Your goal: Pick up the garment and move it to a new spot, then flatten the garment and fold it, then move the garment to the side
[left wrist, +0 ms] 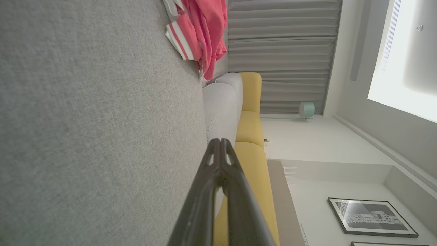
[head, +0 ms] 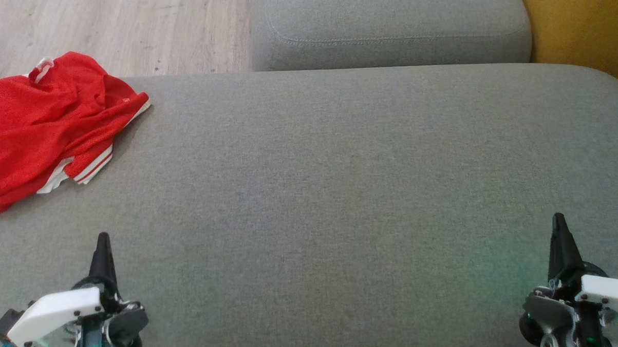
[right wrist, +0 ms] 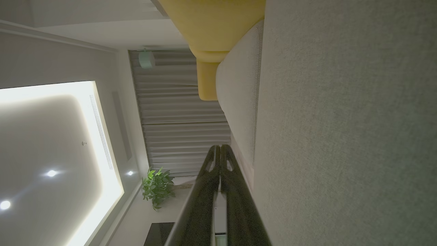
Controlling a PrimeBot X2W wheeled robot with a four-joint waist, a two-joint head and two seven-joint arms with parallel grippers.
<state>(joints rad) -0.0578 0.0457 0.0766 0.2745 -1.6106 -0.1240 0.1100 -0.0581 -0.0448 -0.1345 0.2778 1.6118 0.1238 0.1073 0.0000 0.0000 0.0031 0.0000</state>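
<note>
Opening stage, judged as the pick not yet begun. The broad grey cushion (head: 339, 195) offers a wide bare middle, a sensible new spot, so the lift should carry the cloth inward, away from the wooden floor (head: 114, 23). The garment (head: 38, 123) lies crumpled at the cushion's far-left edge, well apart from both arms and cut by the head view's left border. The nearer left gripper (head: 103, 244) seems the fitter tool. It should part its fingers before arrival and pinch a raised fold near the top of the heap, not a loose hem, lest only one layer rise. Both it and the right gripper (head: 559, 226) rest low over the cushion with fingers pressed together, grasping nothing. The garment is red, of fine mesh-like sports fabric, bunched in soft ridges. White stripes trim its hem at the lower right, and a small white-edged loop stands at its top.
</note>
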